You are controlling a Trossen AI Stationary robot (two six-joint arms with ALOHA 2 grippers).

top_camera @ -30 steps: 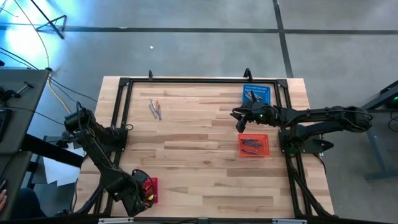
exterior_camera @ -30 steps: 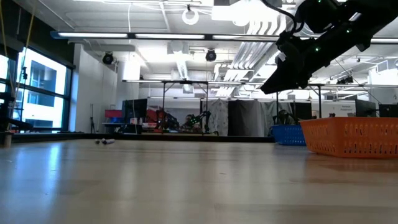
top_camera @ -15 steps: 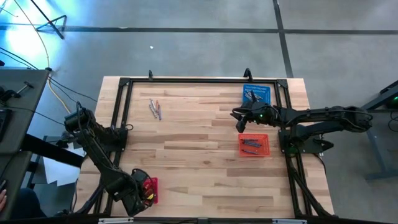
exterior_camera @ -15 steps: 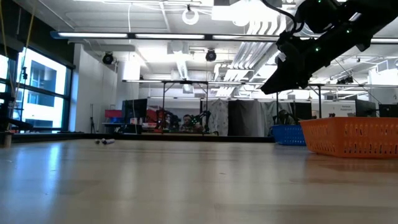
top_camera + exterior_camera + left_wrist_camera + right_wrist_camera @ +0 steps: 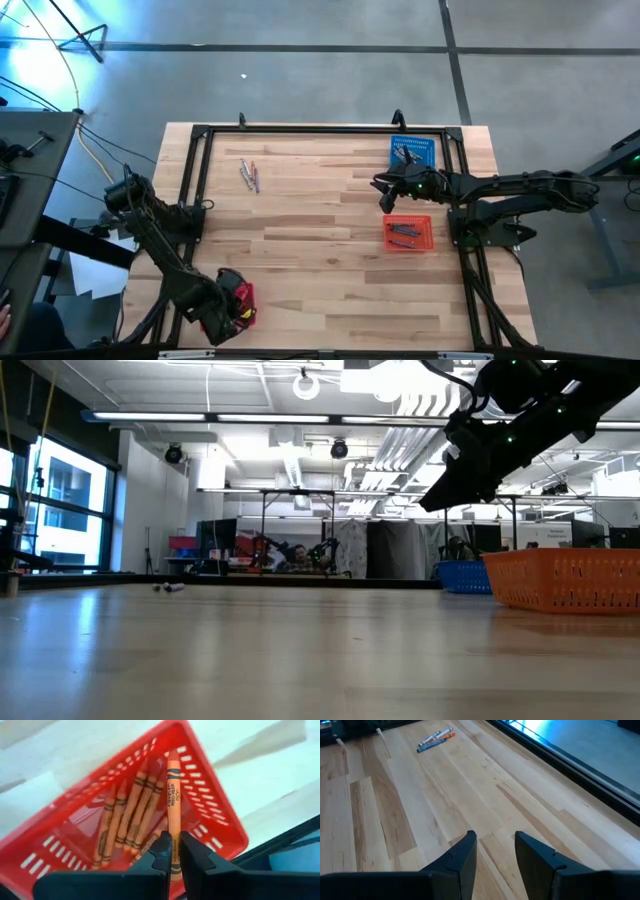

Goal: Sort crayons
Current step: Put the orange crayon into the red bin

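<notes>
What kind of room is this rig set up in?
Probably an open lab or workshop: exposed ceiling ducts with strip lights, a bare concrete floor around the wooden table, and equipment-laden benches behind.

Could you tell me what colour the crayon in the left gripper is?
Orange crayon, black print; clearest in the left wrist view.

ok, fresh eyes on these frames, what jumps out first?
The left gripper, at the table's near-left corner, is shut on an orange crayon held over a red basket already holding several orange crayons. The right gripper hangs open and empty above the table between the blue basket and the orange basket on the right. A few loose crayons lie at the far left of the table.
</notes>
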